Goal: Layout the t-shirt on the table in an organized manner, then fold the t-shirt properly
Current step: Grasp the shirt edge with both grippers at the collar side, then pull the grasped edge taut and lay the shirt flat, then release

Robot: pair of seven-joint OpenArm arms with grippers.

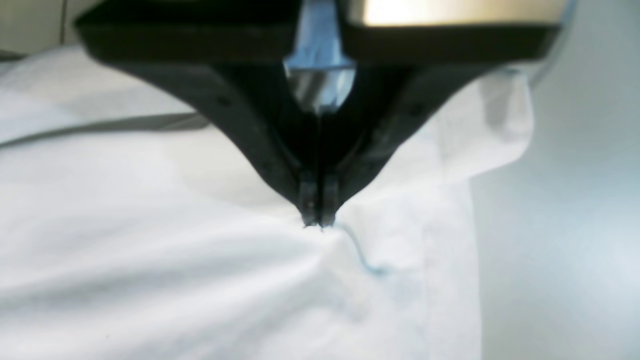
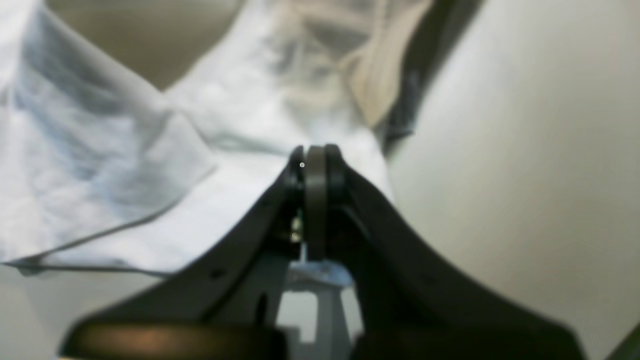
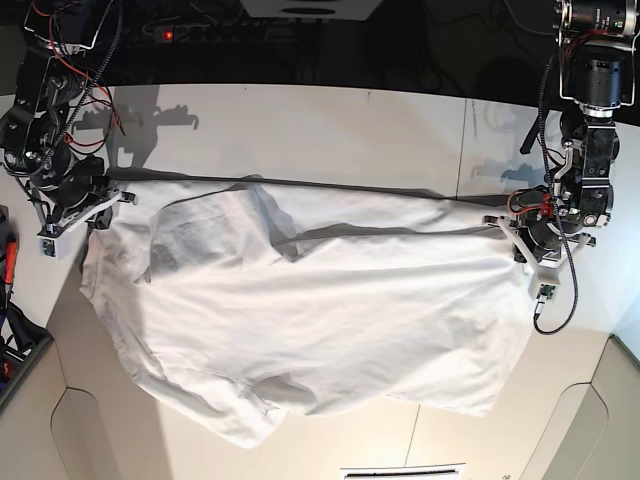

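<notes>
My left pincer [image 1: 317,224] and right pincer [image 2: 315,155] each pinch an edge of the shirt [image 3: 320,310], stretched between them over the white tabletop [image 3: 300,125]. Behind the tabletop the room is dark, with cables.

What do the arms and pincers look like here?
Both pincers are matte black, with wide bodies tapering to narrow tips: left pincer, right pincer. In the base view the arms are dark, with exposed red and black cables; pale brackets sit at the wrists. Left arm, right arm.

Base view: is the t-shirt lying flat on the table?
No. The t-shirt is held up by its top edge between the left gripper and right gripper, hanging wrinkled.
</notes>
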